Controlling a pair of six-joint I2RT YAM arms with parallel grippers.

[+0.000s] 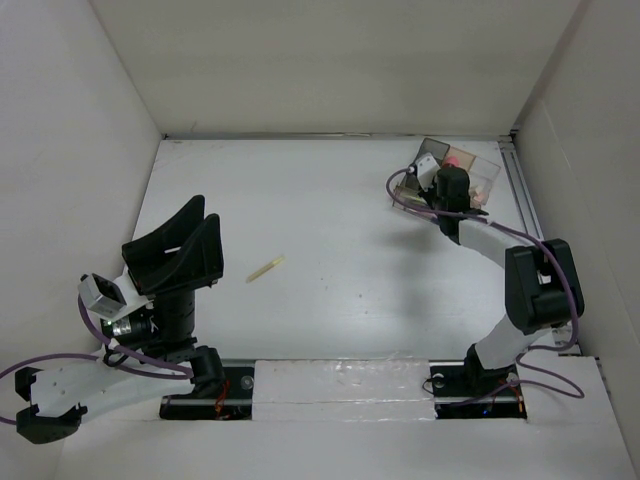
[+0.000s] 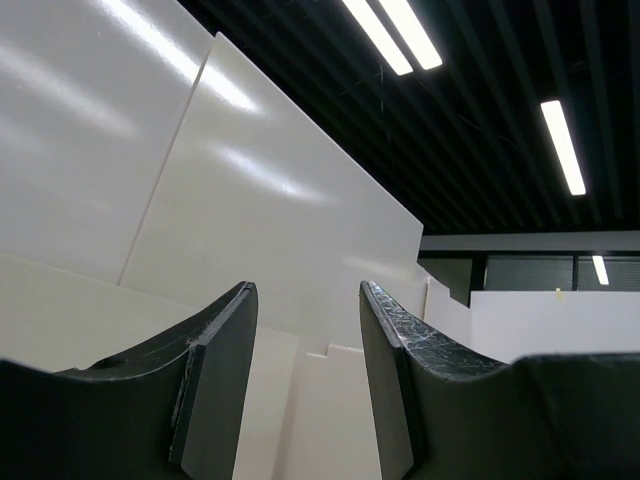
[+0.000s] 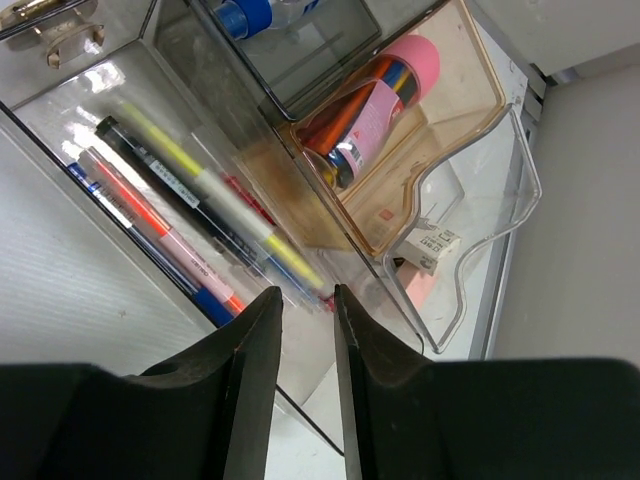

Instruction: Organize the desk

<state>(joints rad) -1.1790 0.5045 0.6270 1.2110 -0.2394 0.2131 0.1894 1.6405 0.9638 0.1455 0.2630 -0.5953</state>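
The desk (image 1: pixel 330 200) is a large white tabletop. A small yellow stick (image 1: pixel 266 268) lies on it, left of centre. My left gripper (image 1: pixel 205 212) is open and empty near the left side, raised off the desk; in the left wrist view (image 2: pixel 305 290) it points up at the white walls and ceiling lights. My right gripper (image 1: pixel 455 190) hovers over a clear organizer box (image 1: pixel 478 172) at the far right. In the right wrist view (image 3: pixel 308 292) its jaws stand narrowly apart with nothing between them, above the box's near corner.
The organizer's long compartment holds several pens (image 3: pixel 180 215). An amber compartment (image 3: pixel 470 110) holds a pink-capped tube (image 3: pixel 385 95). A small white labelled block (image 3: pixel 425 248) lies beside it. A metal rail (image 1: pixel 520 190) runs along the desk's right side. White walls enclose the desk.
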